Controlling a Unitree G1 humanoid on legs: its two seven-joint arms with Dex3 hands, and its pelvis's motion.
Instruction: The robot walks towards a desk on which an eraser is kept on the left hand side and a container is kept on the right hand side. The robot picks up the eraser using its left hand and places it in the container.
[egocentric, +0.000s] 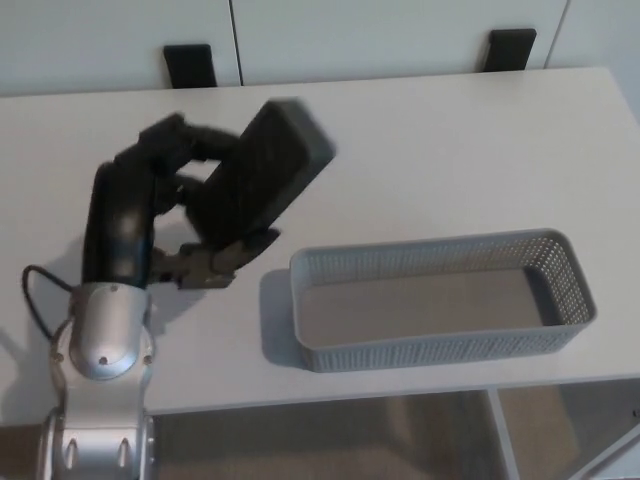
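The left hand is up off the surface and it has the eraser clamped in its grasp, a dark fingertip hooked over the top edge and the thumb side pressing from below. The eraser is a dark flat block, tilted steeply, its upper end pointing up and to the right, its lower end tucked down against the palm. It is in the air, clear of the surface, and it sits up and to the left of the container, near that container's left end but not over it. A shadow falls on the white surface just left of the container, under the hand. The black forearm runs down from the hand to a silver wrist section well left of the container, with a thin black cable looping out at its side. The container is a grey perforated tray, long and shallow, lying flat on the surface with nothing visible inside it but its plain floor; its near long wall lies close to the surface's front edge. Beyond the container, at the far edge of the surface, two black brackets stand against the pale wall panels, one far left of the container, the other above its right half. The right hand is out of shot.
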